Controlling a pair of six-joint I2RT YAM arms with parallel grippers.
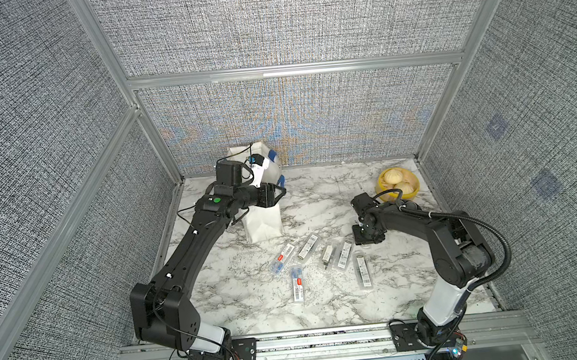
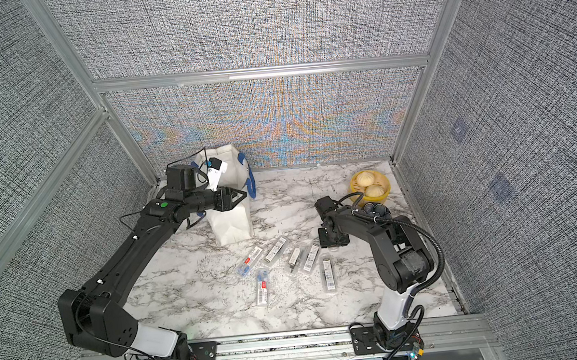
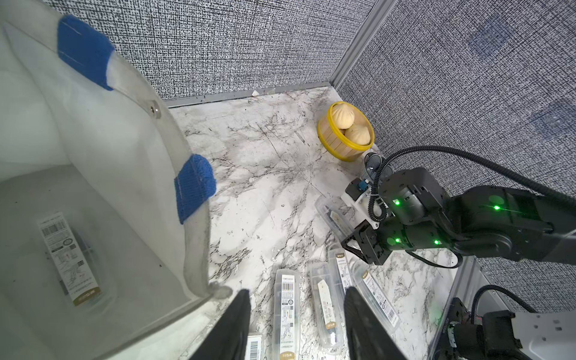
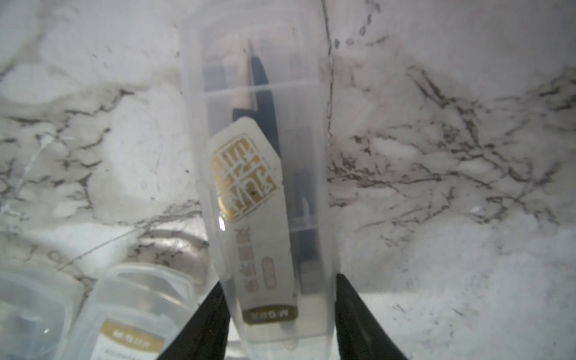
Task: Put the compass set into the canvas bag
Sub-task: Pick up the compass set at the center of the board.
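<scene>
Though the table (image 1: 397, 303) holds several loose cases (image 1: 298, 283), the bag (image 1: 264, 225) standing upright at its back already has one set (image 3: 70, 258) flat on its floor, so the job looks begun and far from done (my reading only). The left gripper (image 3: 297, 290) hangs beside the bag's rim, fingers apart and empty. The right gripper (image 4: 279, 280) straddles the next set (image 4: 265, 187), flat on the table; whether the jaws pinch it I cannot tell. Its long axis runs straight out from them, pencil tip farthest.
</scene>
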